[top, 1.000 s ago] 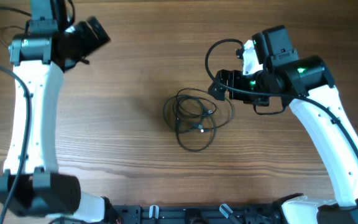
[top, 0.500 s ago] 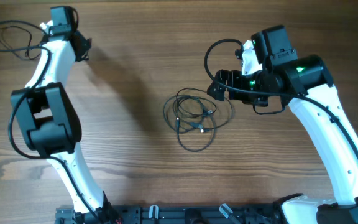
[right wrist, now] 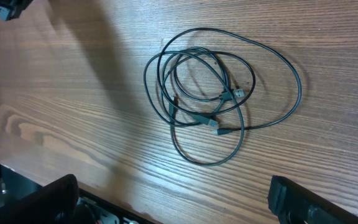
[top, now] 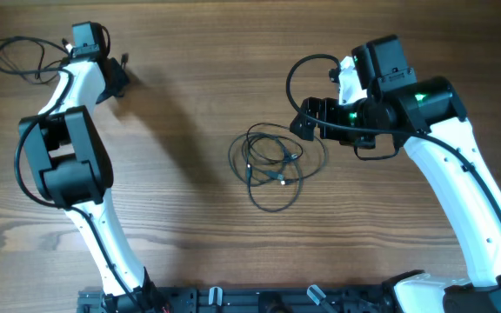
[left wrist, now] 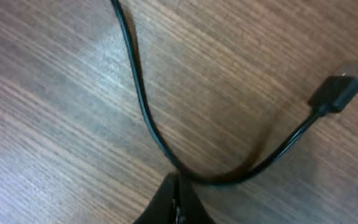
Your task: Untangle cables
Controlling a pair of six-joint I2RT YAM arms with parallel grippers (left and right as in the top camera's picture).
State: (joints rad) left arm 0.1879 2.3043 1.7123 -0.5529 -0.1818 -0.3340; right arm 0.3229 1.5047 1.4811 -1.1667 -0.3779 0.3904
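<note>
- Laying separate cable (left wrist: 138, 93) flat, well apart from tangle (top: 277, 165) (left hand (left wrist: 178, 186) pinched shut on it).
- Aiming the empty, wide-open right hand (right wrist: 176, 196) at one loop.

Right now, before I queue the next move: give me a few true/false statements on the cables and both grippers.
1. The right gripper is open with nothing between its fingers. True.
2. The tangle of cables lies in the far left corner of the table. False: it lies near the middle, close to the right gripper.
3. A loose cable runs apart from the tangle, meeting the tip of the left gripper. True.
4. That cable's plug sits between the left gripper's fingers. False: it is off to one side, clear of them.
</note>
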